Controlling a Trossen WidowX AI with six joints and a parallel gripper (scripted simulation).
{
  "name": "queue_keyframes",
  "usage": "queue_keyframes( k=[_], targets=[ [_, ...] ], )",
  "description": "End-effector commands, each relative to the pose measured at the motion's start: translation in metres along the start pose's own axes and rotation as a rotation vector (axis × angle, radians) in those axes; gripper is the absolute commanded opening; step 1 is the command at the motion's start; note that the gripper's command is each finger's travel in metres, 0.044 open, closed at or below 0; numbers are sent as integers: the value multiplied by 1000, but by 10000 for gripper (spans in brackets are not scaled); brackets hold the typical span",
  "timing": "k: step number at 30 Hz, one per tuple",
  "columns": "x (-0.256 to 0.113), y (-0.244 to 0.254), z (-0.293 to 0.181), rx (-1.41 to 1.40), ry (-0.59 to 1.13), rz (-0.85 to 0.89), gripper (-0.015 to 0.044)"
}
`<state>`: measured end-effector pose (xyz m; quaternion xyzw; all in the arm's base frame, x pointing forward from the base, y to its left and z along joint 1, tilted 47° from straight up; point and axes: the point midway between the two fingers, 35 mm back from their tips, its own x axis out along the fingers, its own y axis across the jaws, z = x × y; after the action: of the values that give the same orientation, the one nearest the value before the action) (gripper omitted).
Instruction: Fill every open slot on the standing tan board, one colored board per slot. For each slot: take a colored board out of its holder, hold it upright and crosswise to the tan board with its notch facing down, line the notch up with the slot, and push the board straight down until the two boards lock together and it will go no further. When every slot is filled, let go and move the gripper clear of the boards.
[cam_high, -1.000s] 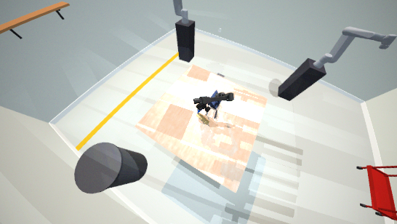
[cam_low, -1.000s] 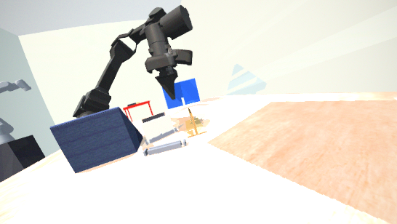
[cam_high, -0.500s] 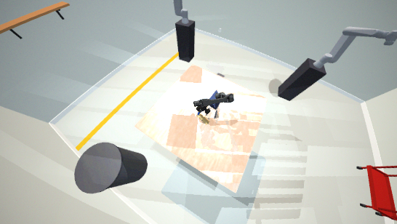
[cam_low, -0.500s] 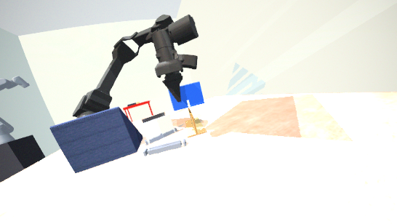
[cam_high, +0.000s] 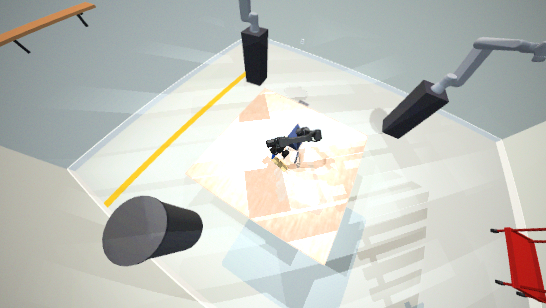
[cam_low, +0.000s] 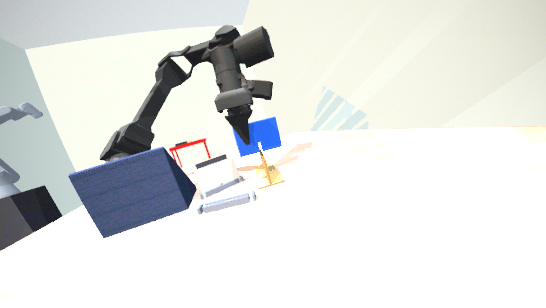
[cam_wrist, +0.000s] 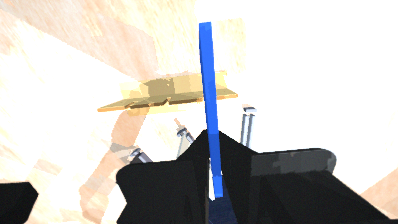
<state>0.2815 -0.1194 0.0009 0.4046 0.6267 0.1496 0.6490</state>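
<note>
My gripper (cam_low: 247, 142) (cam_wrist: 214, 134) is shut on the blue board (cam_low: 268, 136) (cam_wrist: 207, 75). The board is upright, with its notch facing down. The tan board (cam_low: 267, 169) (cam_wrist: 185, 98) stands almost edge-on to the exterior view. Its top edge appears right under the blue board's notch; whether they touch cannot be told. In the wrist view the blue board crosses the right part of the tan board, and open slots show in the middle and left. A white board (cam_low: 220, 174) and a dark board (cam_low: 211, 161) stand in holders. The front holder (cam_low: 227, 202) is empty.
A large navy block (cam_low: 132, 192) is beside the arm's base, left of the holders. A red stand (cam_low: 189, 145) (cam_high: 522, 257) is in the background. Dark pedestals with grey arms and a dark cylinder (cam_high: 135, 230) stand around the work area, away from the boards.
</note>
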Motion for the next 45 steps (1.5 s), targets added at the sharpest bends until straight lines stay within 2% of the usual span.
queue_keyframes(
  k=[1, 45],
  targets=[
    [3, 0, 0, 4, -3, 6, 0],
    [32, 1, 0, 4, -3, 7, 0]
  ],
)
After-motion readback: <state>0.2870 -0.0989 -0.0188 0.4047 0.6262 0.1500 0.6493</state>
